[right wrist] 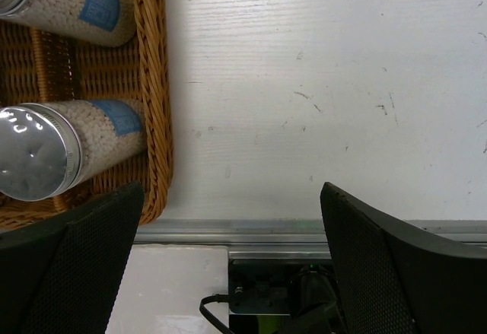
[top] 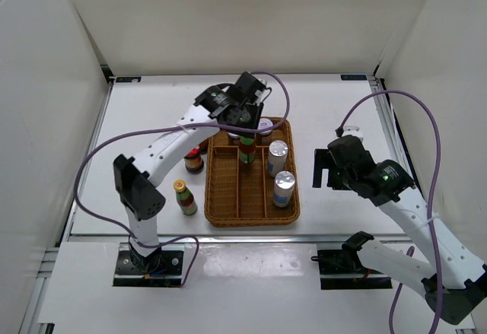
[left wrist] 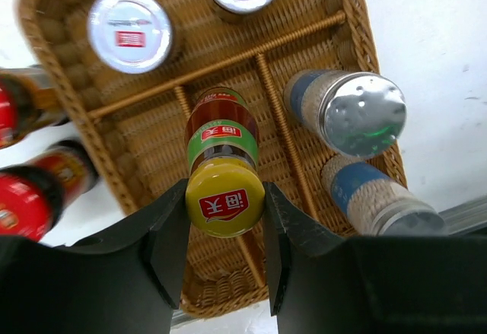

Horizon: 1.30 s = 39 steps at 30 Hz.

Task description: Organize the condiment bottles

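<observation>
Left gripper (left wrist: 225, 206) holds slim yellow-capped red-green bottle (left wrist: 222, 147) in middle compartment of brown wicker divided tray (top: 255, 221). Already inside: 2 pale silver-topped cylinders (top: 284, 188), 2 white-lidded dark jars (left wrist: 129, 30). Left of tray wait 2 red-lidded dark jars (left wrist: 30, 197) and second yellow-capped bottle (top: 185, 197). Right gripper (right wrist: 228, 212) wide, empty.

Yellow-capped bottle (left wrist: 223, 145) upright in tray (top: 255, 221) middle lane — two silver-topped cylinders (top: 278, 158) right lane, upright.

Tray (left wrist: 356, 11) rough woven wicker; cylinder tops (left wrist: 361, 113) shiny metal; yellow-capped bottle (left wrist: 222, 142) glossy, plastic cap
</observation>
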Each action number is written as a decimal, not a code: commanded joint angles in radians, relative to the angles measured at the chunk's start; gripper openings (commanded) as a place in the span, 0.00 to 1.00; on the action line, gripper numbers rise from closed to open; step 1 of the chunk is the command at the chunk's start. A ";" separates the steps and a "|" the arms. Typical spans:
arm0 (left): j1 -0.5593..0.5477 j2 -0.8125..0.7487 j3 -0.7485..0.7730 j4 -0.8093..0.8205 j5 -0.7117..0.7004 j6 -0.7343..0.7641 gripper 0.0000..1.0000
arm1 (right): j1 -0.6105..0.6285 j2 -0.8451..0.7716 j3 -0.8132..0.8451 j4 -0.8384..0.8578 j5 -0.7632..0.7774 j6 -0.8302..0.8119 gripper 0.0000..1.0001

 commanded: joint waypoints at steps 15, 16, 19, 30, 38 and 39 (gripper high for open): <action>-0.046 0.055 -0.074 0.173 -0.016 -0.076 0.15 | 0.046 -0.011 -0.023 0.013 0.015 0.020 1.00; -0.046 0.055 -0.097 0.173 -0.016 -0.076 0.18 | 0.046 -0.011 -0.023 0.013 0.015 0.020 1.00; -0.046 0.046 -0.123 0.193 -0.016 -0.085 0.24 | 0.046 -0.011 -0.023 0.013 0.015 0.020 1.00; -0.046 -0.029 -0.163 0.193 -0.062 -0.082 1.00 | 0.046 -0.002 -0.023 0.013 0.015 0.020 1.00; -0.074 -0.303 -0.246 0.164 -0.283 -0.032 1.00 | 0.046 0.008 -0.023 0.013 0.015 0.020 1.00; -0.088 -0.392 -0.268 0.164 -0.298 -0.020 1.00 | 0.055 0.008 -0.023 0.013 0.015 0.020 1.00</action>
